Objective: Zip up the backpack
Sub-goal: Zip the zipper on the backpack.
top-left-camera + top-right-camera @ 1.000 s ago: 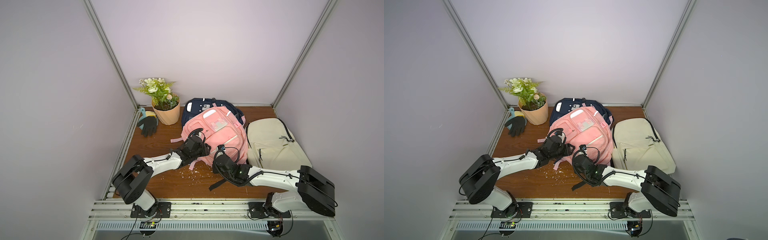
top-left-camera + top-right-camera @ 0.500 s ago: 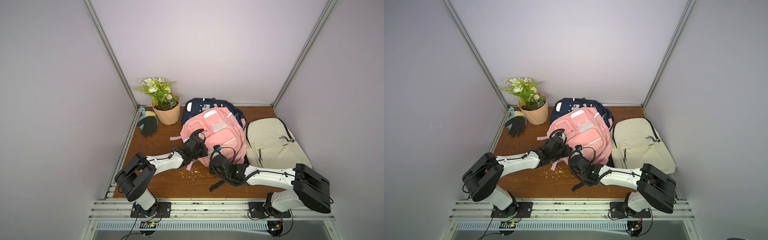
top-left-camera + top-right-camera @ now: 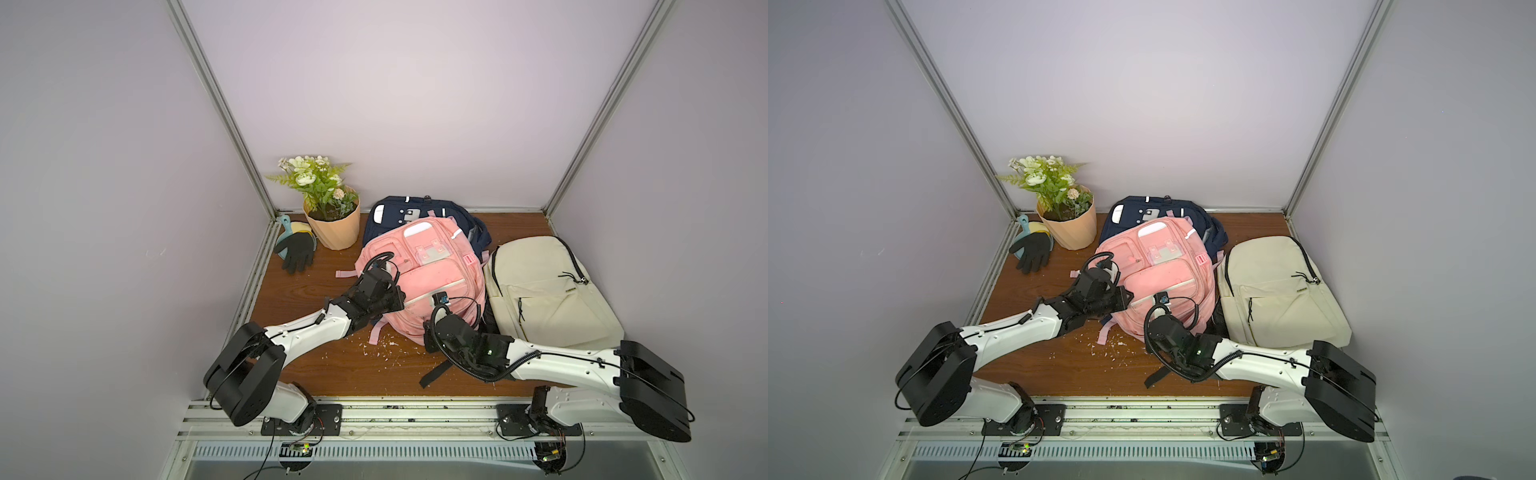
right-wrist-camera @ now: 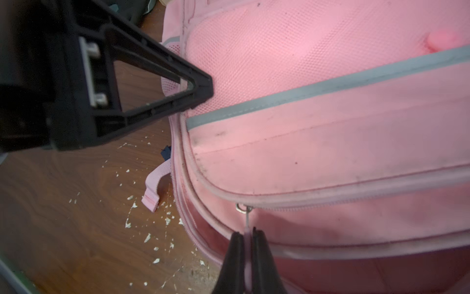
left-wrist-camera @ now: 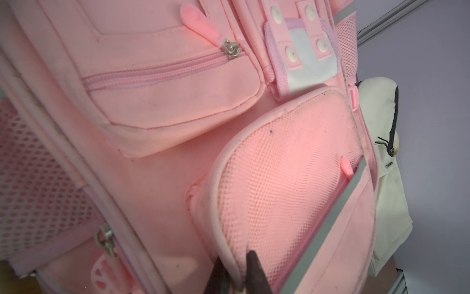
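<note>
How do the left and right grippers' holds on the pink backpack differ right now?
The left gripper pinches the piped rim of the mesh pocket; the right gripper pinches the zipper pull. The left gripper sits at the left side of the pink backpack; the right gripper is at its near end, by the open zipper. Both are shut on that backpack.

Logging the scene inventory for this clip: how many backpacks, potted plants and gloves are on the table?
Backpacks: 3 (pink backpack, navy backpack, cream backpack)
Potted plant: 1
Black glove: 1
Total: 5
</note>
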Robot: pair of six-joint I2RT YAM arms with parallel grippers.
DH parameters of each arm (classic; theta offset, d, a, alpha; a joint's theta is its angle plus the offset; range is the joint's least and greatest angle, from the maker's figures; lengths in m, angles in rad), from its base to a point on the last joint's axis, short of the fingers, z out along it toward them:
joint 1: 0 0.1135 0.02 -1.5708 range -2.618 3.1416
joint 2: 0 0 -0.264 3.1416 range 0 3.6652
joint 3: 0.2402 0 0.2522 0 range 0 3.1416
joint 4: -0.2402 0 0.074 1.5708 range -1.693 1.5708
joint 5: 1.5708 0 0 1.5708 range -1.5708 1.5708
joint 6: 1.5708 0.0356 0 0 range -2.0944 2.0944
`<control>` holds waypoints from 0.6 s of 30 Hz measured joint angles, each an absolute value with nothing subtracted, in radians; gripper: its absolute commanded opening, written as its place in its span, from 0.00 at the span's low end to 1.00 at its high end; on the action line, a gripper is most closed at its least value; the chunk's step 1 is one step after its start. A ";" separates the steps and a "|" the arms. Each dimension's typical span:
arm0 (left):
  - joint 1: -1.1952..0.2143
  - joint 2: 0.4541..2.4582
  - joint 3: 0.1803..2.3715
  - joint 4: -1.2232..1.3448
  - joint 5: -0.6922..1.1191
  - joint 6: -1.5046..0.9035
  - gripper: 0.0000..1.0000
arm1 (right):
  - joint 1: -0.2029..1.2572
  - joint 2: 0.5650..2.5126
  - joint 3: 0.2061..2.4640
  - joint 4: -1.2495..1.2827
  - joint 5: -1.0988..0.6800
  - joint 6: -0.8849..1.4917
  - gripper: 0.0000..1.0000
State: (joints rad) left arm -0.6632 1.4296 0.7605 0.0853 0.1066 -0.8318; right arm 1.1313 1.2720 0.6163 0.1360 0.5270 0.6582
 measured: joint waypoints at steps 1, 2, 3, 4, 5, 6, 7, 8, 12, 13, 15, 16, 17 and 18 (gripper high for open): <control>-0.663 1.426 0.757 0.085 0.107 -0.832 0.02 | 1.131 1.271 0.616 0.135 0.527 0.657 0.00; -0.663 1.422 0.752 0.086 0.107 -0.832 0.08 | 1.131 1.272 0.616 0.133 0.528 0.656 0.00; -0.662 1.416 0.744 0.086 0.108 -0.834 0.18 | 1.131 1.272 0.616 0.129 0.529 0.654 0.00; -0.662 1.410 0.733 0.090 0.107 -0.834 0.28 | 1.131 1.272 0.616 0.126 0.528 0.652 0.00; -0.662 1.399 0.718 0.093 0.104 -0.835 0.38 | 1.132 1.272 0.616 0.126 0.525 0.648 0.00; -0.661 1.384 0.699 0.093 0.089 -0.837 0.45 | 1.132 1.272 0.616 0.124 0.523 0.642 0.00; -0.660 1.370 0.681 0.092 0.078 -0.846 0.51 | 1.132 1.274 0.616 0.120 0.521 0.636 0.00; -0.661 1.353 0.662 0.088 0.063 -0.850 0.56 | 1.132 1.279 0.616 0.117 0.517 0.627 0.00; -0.704 1.311 0.623 0.093 0.033 -0.888 0.64 | 1.150 1.323 0.617 0.139 0.505 0.596 0.00; -0.717 1.302 0.614 0.104 0.033 -0.898 0.65 | 1.157 1.336 0.619 0.144 0.502 0.590 0.00; -0.744 1.282 0.584 0.137 0.040 -0.925 0.65 | 1.168 1.363 0.625 0.155 0.495 0.582 0.00; -0.751 1.275 0.574 0.146 0.041 -0.936 0.65 | 1.171 1.372 0.628 0.160 0.493 0.579 0.00; -0.758 1.270 0.562 0.157 0.041 -0.949 0.66 | 1.176 1.380 0.630 0.168 0.492 0.575 0.00; -0.764 1.267 0.553 0.160 0.041 -0.960 0.66 | 1.182 1.383 0.631 0.174 0.492 0.574 0.00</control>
State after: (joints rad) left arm -0.7635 1.2671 0.5529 0.1604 0.0414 -0.9596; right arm 1.1816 1.3830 0.6312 0.1738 0.4915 0.5743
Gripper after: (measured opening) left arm 0.655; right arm 0.086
